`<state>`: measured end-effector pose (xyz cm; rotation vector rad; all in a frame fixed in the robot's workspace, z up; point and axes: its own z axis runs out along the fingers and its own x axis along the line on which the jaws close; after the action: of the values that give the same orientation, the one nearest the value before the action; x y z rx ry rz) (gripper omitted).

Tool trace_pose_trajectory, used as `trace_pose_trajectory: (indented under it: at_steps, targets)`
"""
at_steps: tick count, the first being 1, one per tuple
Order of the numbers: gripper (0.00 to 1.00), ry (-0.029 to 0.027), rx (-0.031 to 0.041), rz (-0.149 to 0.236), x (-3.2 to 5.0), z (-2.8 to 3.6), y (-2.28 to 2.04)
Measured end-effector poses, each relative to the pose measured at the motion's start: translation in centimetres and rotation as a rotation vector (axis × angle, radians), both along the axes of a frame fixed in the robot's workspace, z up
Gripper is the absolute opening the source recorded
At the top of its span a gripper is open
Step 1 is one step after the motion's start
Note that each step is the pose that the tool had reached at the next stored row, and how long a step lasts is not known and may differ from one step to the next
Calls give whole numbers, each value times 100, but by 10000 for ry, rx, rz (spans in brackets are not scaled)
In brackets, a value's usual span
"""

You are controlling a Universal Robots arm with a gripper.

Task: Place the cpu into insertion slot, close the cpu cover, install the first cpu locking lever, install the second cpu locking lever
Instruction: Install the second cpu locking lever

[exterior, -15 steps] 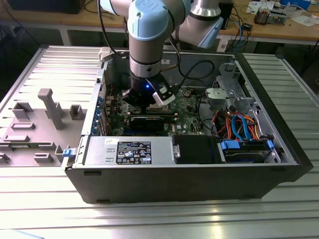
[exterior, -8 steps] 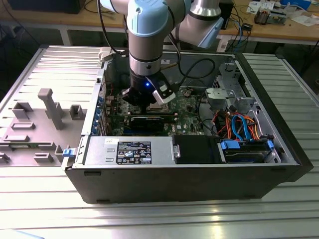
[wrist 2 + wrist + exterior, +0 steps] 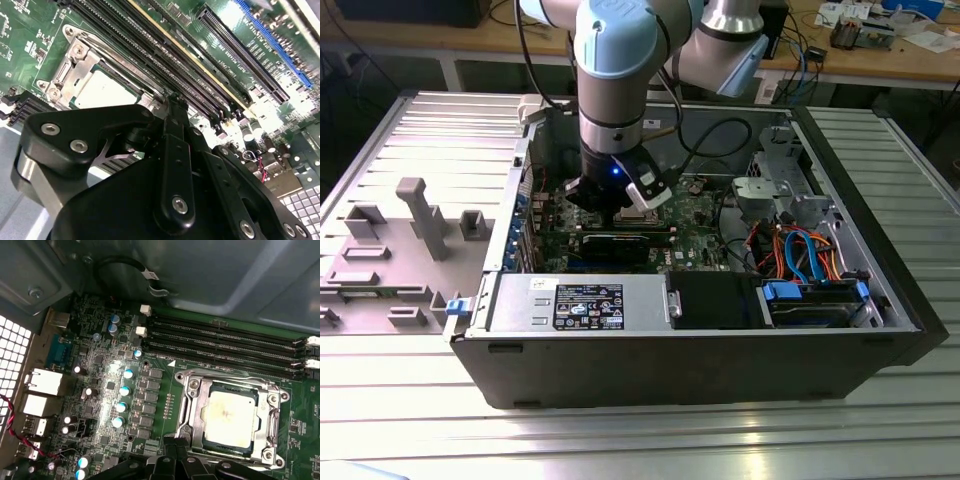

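Gripper hangs low inside the open case, directly over the board, right of the exterior view's left wall. It is shut, holding nothing.

CPU lies flat in the slot, top face bare. Cover appears down around it as a frame; levers hard to read.

Key relation: the CPU sits just beside the gripper's tip, offset toward the long memory slots, which run parallel to the socket's far edge.

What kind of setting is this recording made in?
Most likely a robotics lab or workshop bench: an opened desktop computer case lies on a ribbed metal table, grey fixture blocks stand beside it, and a cluttered wooden workbench sits behind.
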<state>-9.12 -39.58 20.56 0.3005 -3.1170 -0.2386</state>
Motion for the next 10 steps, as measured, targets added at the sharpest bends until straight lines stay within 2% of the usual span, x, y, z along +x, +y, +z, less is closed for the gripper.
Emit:
trace_pose_trajectory:
  at_steps: [10]
  targets:
    - [11,1,206,1,0,-34,-2]
